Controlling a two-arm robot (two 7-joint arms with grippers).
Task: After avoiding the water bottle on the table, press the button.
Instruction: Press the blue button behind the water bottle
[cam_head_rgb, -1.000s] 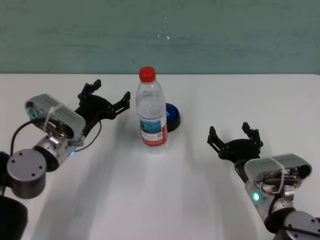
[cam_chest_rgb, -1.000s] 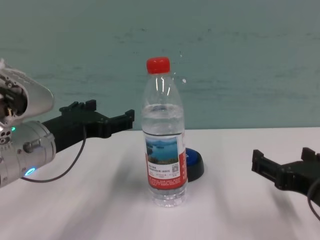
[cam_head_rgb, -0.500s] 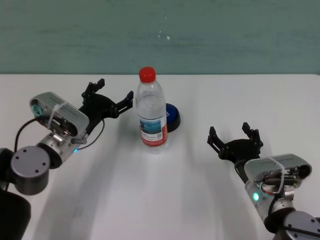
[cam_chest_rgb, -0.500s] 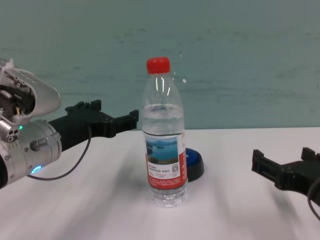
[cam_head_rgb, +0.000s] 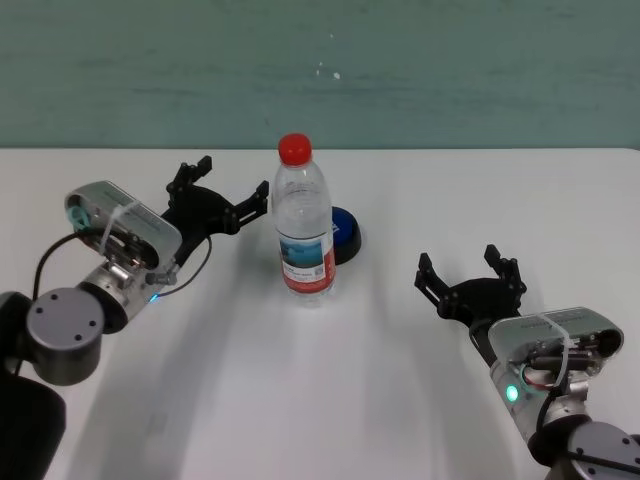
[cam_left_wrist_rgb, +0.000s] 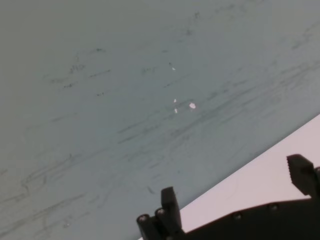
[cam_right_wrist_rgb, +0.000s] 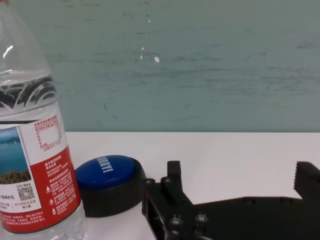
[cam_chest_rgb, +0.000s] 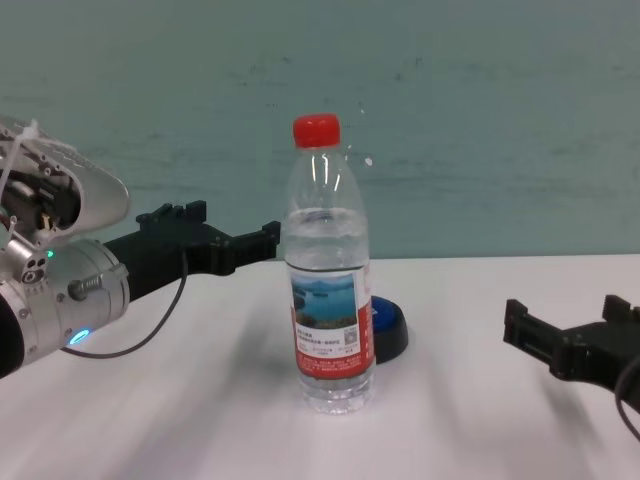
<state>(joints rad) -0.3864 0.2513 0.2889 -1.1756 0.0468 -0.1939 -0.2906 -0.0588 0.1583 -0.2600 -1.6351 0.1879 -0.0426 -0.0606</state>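
Note:
The water bottle (cam_head_rgb: 303, 230) stands upright mid-table, clear with a red cap and a red-and-white label; it also shows in the chest view (cam_chest_rgb: 328, 290) and the right wrist view (cam_right_wrist_rgb: 35, 150). The blue button (cam_head_rgb: 346, 230) sits just behind it to the right, also seen in the chest view (cam_chest_rgb: 388, 325) and the right wrist view (cam_right_wrist_rgb: 107, 172). My left gripper (cam_head_rgb: 233, 180) is open and empty, raised just left of the bottle's upper part, apart from it (cam_chest_rgb: 232, 225). My right gripper (cam_head_rgb: 465, 265) is open and empty, low over the table right of the button.
The white table (cam_head_rgb: 300, 400) runs back to a teal wall (cam_head_rgb: 450, 70). The left wrist view shows mostly the wall (cam_left_wrist_rgb: 125, 100) with my left gripper (cam_left_wrist_rgb: 235, 180) along one edge. Only the bottle and button stand on the table.
My left gripper has moved a little farther back and right, closer to the bottle's side. The right arm, bottle and button have not moved.

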